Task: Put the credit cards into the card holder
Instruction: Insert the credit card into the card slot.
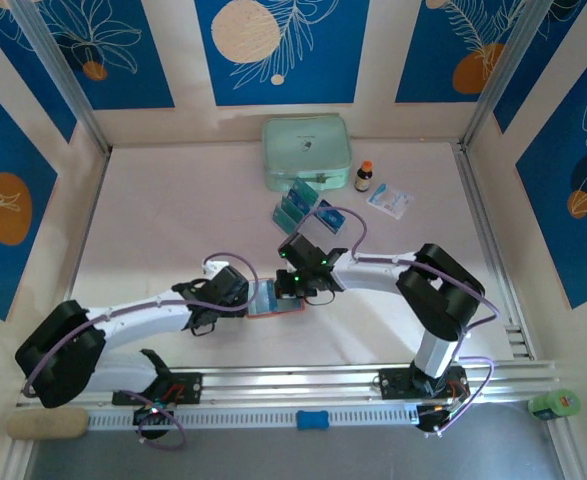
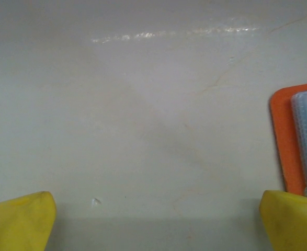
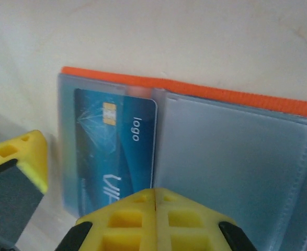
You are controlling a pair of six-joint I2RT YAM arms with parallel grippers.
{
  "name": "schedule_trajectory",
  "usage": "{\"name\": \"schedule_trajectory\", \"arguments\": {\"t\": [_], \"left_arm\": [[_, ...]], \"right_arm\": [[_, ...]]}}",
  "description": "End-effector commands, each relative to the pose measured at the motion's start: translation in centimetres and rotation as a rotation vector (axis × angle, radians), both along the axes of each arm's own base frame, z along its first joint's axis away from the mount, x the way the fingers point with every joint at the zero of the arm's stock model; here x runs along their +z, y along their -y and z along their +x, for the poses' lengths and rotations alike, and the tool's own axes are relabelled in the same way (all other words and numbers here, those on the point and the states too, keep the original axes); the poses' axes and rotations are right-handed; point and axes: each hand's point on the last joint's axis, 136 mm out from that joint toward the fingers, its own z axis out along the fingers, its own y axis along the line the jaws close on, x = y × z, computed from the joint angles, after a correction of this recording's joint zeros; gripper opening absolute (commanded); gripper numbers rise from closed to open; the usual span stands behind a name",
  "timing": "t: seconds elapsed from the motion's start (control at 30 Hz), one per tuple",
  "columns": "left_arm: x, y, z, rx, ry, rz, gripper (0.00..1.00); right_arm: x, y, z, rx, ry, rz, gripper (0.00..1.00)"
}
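Partly inside the orange card holder's plastic pocket sits a teal credit card; right jaws clenched, left jaws released.

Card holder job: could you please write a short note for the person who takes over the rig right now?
Left gripper: open, over bare table beside the card holder.
Right gripper: shut, holding nothing, over the open holder.
Not done yet: one credit card sits only partly in the holder's left pocket.
Left: the other cards are near the mint-green case, not yet picked up.
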Motion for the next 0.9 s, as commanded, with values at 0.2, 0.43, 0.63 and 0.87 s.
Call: {"name": "schedule_trajectory", "arguments": {"t": [0.2, 0.43, 0.63, 0.87], "left_arm": [[-0.6, 0.1, 0.4, 0.01, -0.009, 0.012, 1.0], [-0.8, 0.3, 0.5, 0.001, -0.011, 0.007, 1.0], [-0.6, 0.4, 0.5, -0.002, -0.007, -0.002, 1.0], [0.5, 0.4, 0.7, 0.001, 0.018, -0.013, 1.0]], "right_arm": [[-0.9, -0.7, -0.4, 0.033, -0.017, -0.037, 0.04], [-0.5, -1.7, -0.9, 0.056, -0.019, -0.029, 0.04], [-0.3, -2.8, -1.2, 0.075, -0.018, -0.021, 0.03], [0.4, -2.8, -0.9, 0.076, -0.013, -0.014, 0.03]]}}
